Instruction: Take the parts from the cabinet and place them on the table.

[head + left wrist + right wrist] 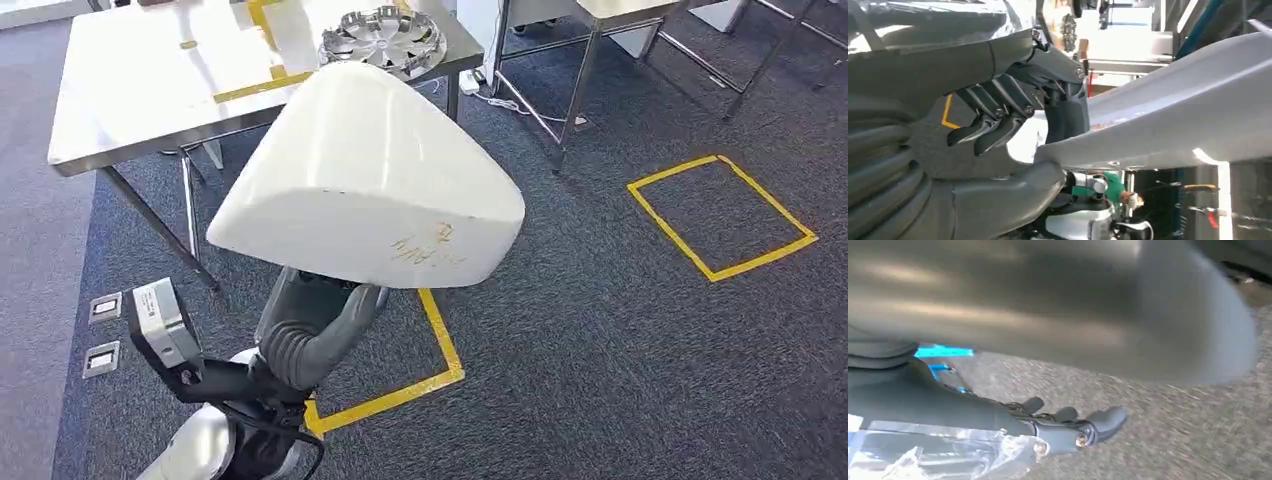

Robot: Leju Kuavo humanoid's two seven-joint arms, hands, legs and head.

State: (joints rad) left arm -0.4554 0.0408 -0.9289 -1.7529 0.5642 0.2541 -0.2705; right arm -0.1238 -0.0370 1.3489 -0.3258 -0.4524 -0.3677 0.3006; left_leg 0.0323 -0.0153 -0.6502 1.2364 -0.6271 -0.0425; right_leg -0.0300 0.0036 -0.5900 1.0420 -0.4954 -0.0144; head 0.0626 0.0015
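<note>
A large white wedge-shaped part [370, 170] with rounded corners hangs in front of me over the carpet. My left hand [320, 320] grips it from underneath. In the left wrist view the dark fingers [998, 115] curl against the part's pale edge [1173, 115], with the thumb on the other side. The steel table [150, 90] stands beyond the part, and a silver hubcap [385, 40] lies on its right end. My right hand [1068, 427] hovers over the carpet with its fingers stretched out and nothing in them. A blurred grey mass lies above it.
A second steel table frame [570, 100] stands to the right of the first. Yellow tape squares [720, 215] mark the dark carpet, one of them right under the part. Two floor sockets [103, 330] sit at the left. A person in green shows in the left wrist view [1113, 187].
</note>
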